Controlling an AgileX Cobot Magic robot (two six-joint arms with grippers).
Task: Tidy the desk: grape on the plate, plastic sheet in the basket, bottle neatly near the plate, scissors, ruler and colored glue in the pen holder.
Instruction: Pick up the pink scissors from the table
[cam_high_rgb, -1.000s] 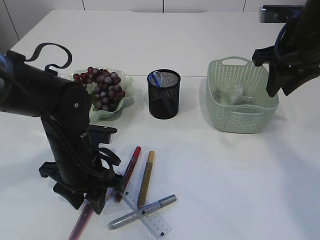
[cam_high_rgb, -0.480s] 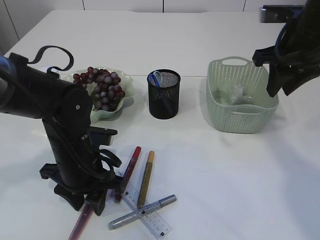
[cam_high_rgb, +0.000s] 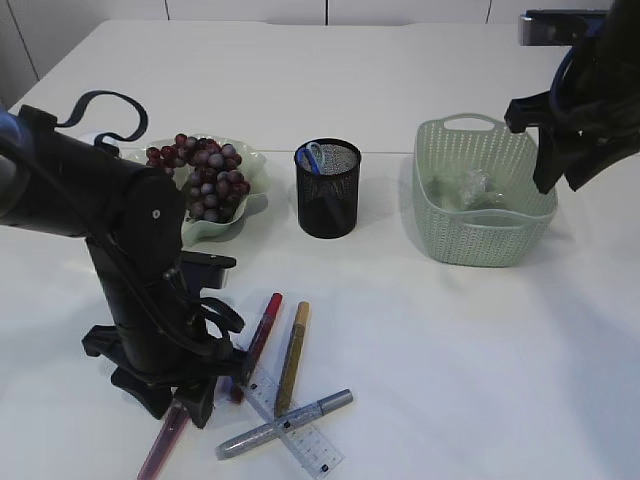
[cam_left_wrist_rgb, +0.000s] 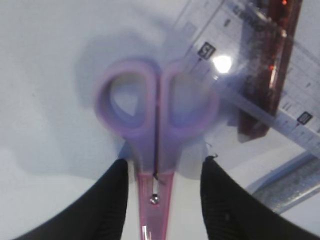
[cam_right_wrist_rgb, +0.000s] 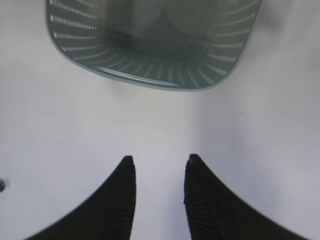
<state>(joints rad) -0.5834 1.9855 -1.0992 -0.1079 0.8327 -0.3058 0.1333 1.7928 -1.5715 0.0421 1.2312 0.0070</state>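
Observation:
Purple-handled scissors (cam_left_wrist_rgb: 150, 130) with a pink blade cover (cam_high_rgb: 165, 445) lie flat at the front left. My left gripper (cam_left_wrist_rgb: 165, 162) is low over them, open, its fingers on either side of the pivot with a gap on each side. The clear ruler (cam_high_rgb: 300, 435) lies over the red (cam_high_rgb: 258, 335) glue pen and under the gold (cam_high_rgb: 293, 355) and silver (cam_high_rgb: 285, 425) colored ones. Grapes (cam_high_rgb: 210, 175) rest on the green plate (cam_high_rgb: 255, 170). The plastic sheet (cam_high_rgb: 470, 188) lies in the basket (cam_high_rgb: 483, 230). My right gripper (cam_right_wrist_rgb: 161, 159) hangs open and empty beside the basket. The bottle is out of view.
The black mesh pen holder (cam_high_rgb: 328, 195) stands between plate and basket, with a blue-handled pair of scissors (cam_high_rgb: 312, 157) in it. The left arm's bulk (cam_high_rgb: 130, 250) stands in front of the plate. The ruler and glue pens lie just right of the left gripper (cam_high_rgb: 190, 400).
The left arm has stayed still over the scissors. The right arm and every object stay where they were.

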